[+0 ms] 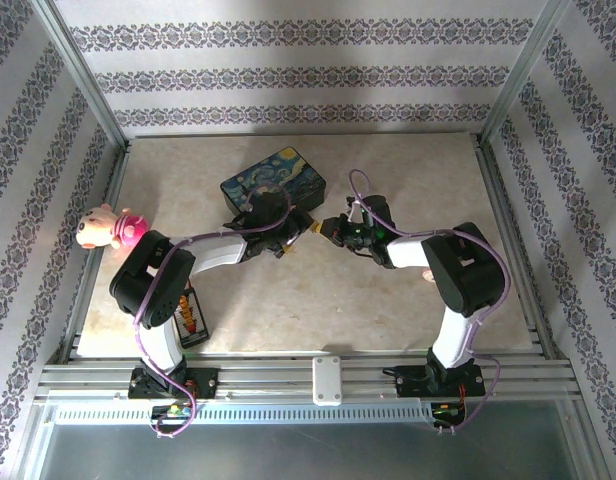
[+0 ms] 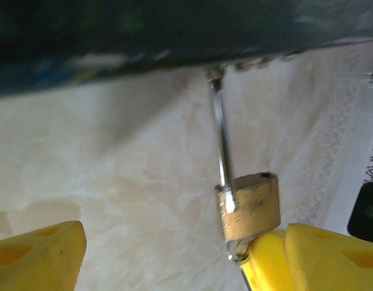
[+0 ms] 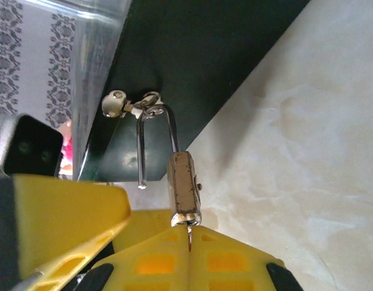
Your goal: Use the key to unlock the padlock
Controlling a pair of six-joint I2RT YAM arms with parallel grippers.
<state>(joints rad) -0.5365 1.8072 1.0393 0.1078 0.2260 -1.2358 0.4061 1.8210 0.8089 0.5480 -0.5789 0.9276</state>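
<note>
The padlock [image 3: 185, 188] was hooked by its shackle [image 3: 157, 130] through the latch [image 3: 147, 108] on the side of the dark painted box [image 1: 275, 178], which was set on the bench [image 1: 388, 300]. One shackle leg was seen out of the brass body. The right pincer [image 3: 189, 242] was closed on the key [image 3: 189, 235], which was lodged in the lock's underside. The padlock was thus placed at 12 o'clock of that pincer, right at its tips. The left pincer [image 2: 180, 254] was spread wide, with nothing held. In its wrist view the padlock was placed at about 2 o'clock of the gap, just beside the right-hand finger [image 2: 344, 260]. From above, the padlock was found between both pincers, at the box's 5 o'clock corner.
</note>
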